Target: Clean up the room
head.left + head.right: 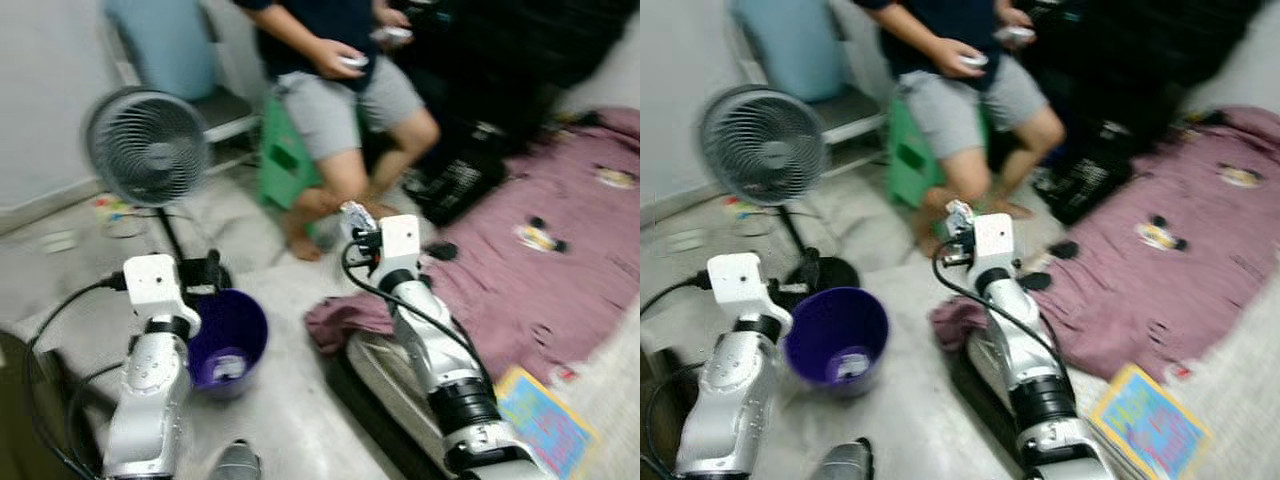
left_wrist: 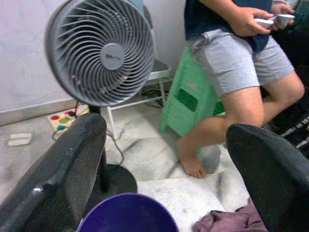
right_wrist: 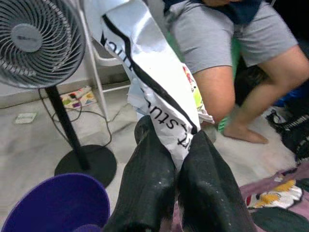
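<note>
My right gripper [image 3: 169,169] is clamped on a torn white wrapper [image 3: 149,72] with black lettering, held raised above the floor near the edge of the maroon blanket [image 1: 520,270]. The purple bucket [image 1: 835,340], the likely place for this scrap, stands on the floor at about nine o'clock from that gripper, near but clearly apart. My left gripper [image 2: 164,179] has its fingers spread wide with nothing between them, and sits just above the bucket's rim.

Risks noted:

1. The hold is on the wrapper's lower end only; most of it stands free above the fingers. In my judgement a quick swing could let it flap, tear or slide out.
2. The standing fan [image 1: 147,147] faces the work area from about ten o'clock. I cannot tell whether it is running; if it is, a light scrap let go too high could be blown past the bucket.
3. A seated person's bare foot [image 1: 300,243] and leg lie at roughly twelve o'clock, near the raised gripper. Reaching forward instead of sideways risks contact.
4. My left gripper sits at the bucket's left edge and could obstruct the drop or collide with the right.
</note>
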Controlling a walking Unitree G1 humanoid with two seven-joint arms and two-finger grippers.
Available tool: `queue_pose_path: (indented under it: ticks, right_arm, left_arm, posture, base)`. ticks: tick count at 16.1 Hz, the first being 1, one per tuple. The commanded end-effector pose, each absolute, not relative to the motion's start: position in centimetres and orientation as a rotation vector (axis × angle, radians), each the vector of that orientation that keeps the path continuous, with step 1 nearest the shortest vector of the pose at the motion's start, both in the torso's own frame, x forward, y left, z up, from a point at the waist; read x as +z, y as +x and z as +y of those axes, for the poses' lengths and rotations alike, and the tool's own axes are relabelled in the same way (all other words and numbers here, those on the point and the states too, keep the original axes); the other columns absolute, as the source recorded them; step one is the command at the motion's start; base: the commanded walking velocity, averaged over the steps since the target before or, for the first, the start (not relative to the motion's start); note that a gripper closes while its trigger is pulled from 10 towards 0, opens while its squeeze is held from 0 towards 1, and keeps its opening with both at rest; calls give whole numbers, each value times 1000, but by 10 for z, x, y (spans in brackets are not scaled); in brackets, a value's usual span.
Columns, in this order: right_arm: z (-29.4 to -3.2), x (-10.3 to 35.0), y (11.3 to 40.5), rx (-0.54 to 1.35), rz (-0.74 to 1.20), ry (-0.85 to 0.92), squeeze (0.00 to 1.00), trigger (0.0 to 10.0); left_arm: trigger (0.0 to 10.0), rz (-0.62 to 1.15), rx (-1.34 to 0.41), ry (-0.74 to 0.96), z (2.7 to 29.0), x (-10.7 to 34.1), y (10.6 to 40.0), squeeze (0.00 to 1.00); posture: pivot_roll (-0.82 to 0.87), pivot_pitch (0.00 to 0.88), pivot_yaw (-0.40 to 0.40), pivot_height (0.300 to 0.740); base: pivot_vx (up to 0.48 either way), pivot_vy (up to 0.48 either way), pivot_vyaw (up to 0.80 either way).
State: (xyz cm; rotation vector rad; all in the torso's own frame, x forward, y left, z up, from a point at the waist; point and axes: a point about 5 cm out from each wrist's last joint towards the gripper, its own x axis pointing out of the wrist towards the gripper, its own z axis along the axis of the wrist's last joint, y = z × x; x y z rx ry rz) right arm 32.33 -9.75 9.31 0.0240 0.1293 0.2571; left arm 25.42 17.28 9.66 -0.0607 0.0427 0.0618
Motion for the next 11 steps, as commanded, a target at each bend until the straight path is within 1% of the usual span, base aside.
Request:
queue_pose_path:
  ticks: [1, 11]
  right_arm:
    - [-99, 92, 324, 250, 132, 26, 0, 10000]
    - [-100, 92, 324, 244, 129, 28, 0, 10000]
  left_arm:
    - [10000, 31, 55, -49, 172, 100, 256, 0]
    - [10000, 22, 33, -36, 169, 101, 258, 0]
  posture:
    - [8, 0, -57, 740]
    - [3, 0, -55, 740]
  base:
    - [0, 0, 800]
    - [0, 0, 800]
